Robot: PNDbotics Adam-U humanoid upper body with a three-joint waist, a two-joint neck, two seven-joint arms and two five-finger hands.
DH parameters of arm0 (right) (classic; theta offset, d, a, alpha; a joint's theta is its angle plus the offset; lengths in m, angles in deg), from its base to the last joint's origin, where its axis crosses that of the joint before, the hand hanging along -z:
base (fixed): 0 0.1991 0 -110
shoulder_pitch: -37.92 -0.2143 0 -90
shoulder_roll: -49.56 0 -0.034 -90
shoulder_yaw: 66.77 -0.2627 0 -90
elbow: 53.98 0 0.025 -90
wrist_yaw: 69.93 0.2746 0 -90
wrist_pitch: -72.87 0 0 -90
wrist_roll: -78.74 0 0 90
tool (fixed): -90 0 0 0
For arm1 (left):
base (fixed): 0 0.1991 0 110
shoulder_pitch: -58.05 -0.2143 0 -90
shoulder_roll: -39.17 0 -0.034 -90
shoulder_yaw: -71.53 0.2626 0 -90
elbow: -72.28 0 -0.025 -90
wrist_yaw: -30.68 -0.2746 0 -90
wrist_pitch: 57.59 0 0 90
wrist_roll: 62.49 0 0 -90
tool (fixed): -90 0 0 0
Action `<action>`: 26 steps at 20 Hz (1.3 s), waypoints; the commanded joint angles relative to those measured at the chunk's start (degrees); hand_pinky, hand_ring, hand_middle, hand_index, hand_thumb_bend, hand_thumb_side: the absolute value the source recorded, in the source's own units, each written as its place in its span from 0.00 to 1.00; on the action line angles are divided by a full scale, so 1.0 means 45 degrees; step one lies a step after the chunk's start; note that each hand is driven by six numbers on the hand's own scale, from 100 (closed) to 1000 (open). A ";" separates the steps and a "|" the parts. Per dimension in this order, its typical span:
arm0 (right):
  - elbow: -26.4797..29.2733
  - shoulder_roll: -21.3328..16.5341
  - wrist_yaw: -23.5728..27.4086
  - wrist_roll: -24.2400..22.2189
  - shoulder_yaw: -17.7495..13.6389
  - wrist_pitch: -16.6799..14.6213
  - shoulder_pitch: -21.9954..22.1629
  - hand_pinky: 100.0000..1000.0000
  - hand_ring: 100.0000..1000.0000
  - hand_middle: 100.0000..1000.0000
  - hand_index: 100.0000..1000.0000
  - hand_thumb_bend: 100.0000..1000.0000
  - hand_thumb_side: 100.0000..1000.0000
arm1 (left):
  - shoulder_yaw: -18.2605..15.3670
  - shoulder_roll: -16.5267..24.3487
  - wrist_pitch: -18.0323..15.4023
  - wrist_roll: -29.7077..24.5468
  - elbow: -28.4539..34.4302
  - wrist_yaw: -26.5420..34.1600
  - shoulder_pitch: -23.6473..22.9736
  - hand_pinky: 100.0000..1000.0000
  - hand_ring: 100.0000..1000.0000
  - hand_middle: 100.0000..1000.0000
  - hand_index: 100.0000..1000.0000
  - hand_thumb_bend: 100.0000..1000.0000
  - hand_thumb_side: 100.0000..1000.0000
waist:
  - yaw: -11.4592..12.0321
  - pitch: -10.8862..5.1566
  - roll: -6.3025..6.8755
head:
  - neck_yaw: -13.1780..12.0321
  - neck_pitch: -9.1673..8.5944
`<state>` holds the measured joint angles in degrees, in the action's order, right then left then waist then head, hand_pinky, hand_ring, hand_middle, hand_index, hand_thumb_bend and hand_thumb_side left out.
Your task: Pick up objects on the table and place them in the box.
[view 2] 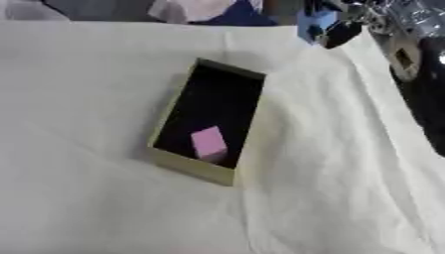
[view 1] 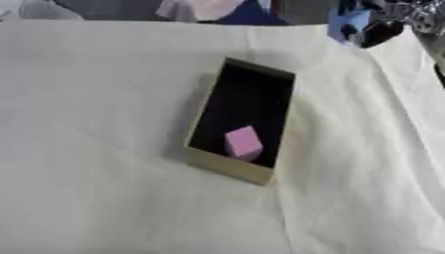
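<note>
Right hand (view 2: 340, 31) hovering at far right edge of worktop (view 1: 96, 198), fingers curling round blue object (view 2: 311, 24). Box (view 1: 228, 167) sitting mid-worktop, pink block (view 1: 243, 143) lying inside near end. Step: carrying. Next: bringing blue object over box, releasing. Left hand not showing.

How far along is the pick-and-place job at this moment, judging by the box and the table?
Done: a pink block lies inside the open tan cardboard box with a dark interior, near its closer end. In hand: the robot's right hand, at the upper right, appears to be curled round a blue object near the far edge of the white-clothed table. Left: getting that object into the box. No other loose object shows on the cloth.
</note>
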<state>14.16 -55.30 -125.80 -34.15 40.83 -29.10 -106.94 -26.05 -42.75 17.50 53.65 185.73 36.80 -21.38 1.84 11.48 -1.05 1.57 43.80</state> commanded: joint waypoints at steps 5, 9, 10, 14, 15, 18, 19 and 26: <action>-0.0192 0.0090 0.1540 -0.0178 0.0946 -0.1485 -0.0775 0.51 0.51 0.40 0.47 0.00 0.00 | 0.0097 0.0406 0.0030 -0.0121 0.0255 0.0115 0.0070 0.67 0.72 0.72 0.87 0.18 0.67 | 0.0045 -0.0448 0.0050 | -0.0145 0.0071; -0.0662 0.0602 0.2366 -0.0158 0.1147 -0.2144 -0.1089 0.51 0.50 0.40 0.46 0.00 0.00 | 0.0126 0.0370 0.0044 -0.0156 0.0255 0.0165 0.0061 0.67 0.72 0.72 0.87 0.18 0.67 | 0.0115 -0.0550 0.0055 | -0.0126 0.0071; -0.0706 0.0708 0.2578 -0.0138 0.1167 -0.2166 -0.1128 0.51 0.50 0.40 0.46 0.00 0.00 | 0.0133 0.0358 0.0050 -0.0164 0.0255 0.0176 0.0055 0.67 0.72 0.72 0.87 0.18 0.67 | 0.0129 -0.0570 0.0051 | -0.0118 0.0071; -0.0503 0.1020 0.3406 0.0082 0.1221 -0.1803 -0.1078 0.50 0.49 0.40 0.46 0.00 0.00 | 0.0178 0.0320 0.0074 -0.0211 0.0255 0.0220 0.0073 0.67 0.72 0.72 0.87 0.18 0.67 | 0.0218 -0.0638 0.0033 | -0.0102 0.0071; -0.0402 0.1104 0.3585 0.0164 0.1229 -0.1651 -0.1028 0.50 0.49 0.39 0.46 0.00 0.00 | 0.0189 0.0316 0.0077 -0.0224 0.0255 0.0229 0.0082 0.67 0.72 0.72 0.87 0.19 0.67 | 0.0248 -0.0653 0.0031 | -0.0100 0.0071; -0.0104 0.1450 0.3861 0.0389 0.1318 -0.1116 -0.0871 0.50 0.49 0.39 0.44 0.00 0.00 | 0.0206 0.0303 0.0081 -0.0253 0.0255 0.0259 0.0105 0.67 0.72 0.72 0.87 0.19 0.67 | 0.0325 -0.0694 0.0029 | -0.0045 0.0071; -0.0003 0.1565 0.3769 0.0504 0.1303 -0.0921 -0.0791 0.50 0.49 0.39 0.44 0.00 0.00 | 0.0206 0.0301 0.0081 -0.0258 0.0255 0.0264 0.0103 0.67 0.72 0.72 0.87 0.19 0.67 | 0.0342 -0.0702 0.0030 | -0.0036 0.0071; 0.0210 0.2092 0.2842 0.1008 0.1460 0.0445 -0.0511 0.49 0.49 0.38 0.36 0.00 0.00 | 0.0212 0.0260 0.0096 -0.0280 0.0255 0.0272 0.0065 0.67 0.72 0.72 0.87 0.18 0.67 | 0.0390 -0.0656 -0.0004 | 0.0110 0.0071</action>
<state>14.10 -45.48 -112.20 -29.94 47.62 -28.21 -108.37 -25.00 -42.58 17.95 52.62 185.73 38.01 -21.40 3.53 9.34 -1.21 1.82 43.81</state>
